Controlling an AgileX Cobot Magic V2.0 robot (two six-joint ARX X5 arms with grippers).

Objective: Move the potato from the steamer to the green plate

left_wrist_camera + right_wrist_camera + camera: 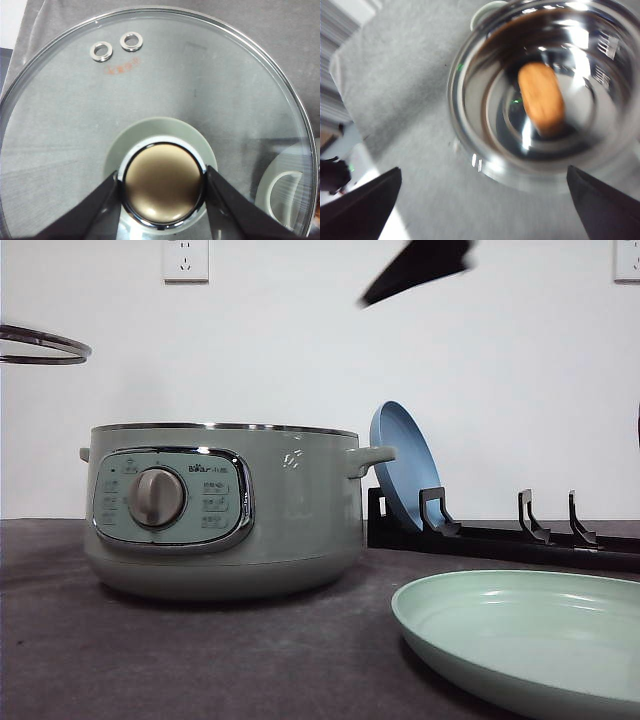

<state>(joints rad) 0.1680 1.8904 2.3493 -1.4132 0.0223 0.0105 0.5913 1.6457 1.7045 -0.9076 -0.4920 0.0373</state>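
The sage-green steamer (225, 510) stands lidless at left centre of the table. In the right wrist view the orange-brown potato (541, 97) lies on the shiny bottom of the steamer (470, 95). My right gripper (484, 172) hovers open above the pot, nothing between its fingers; a black part of that arm (420, 265) shows high over the steamer. My left gripper (162, 186) is shut on the bronze knob (162, 182) of the glass lid (150, 80), whose rim (40, 345) hangs in the air at upper left. The green plate (520, 635) lies at front right.
A black dish rack (500, 535) runs along the back right, with a blue plate (400, 465) standing on edge in it close to the steamer's right handle (370, 455). The table (200, 660) has a dark grey cloth surface. A white wall is behind.
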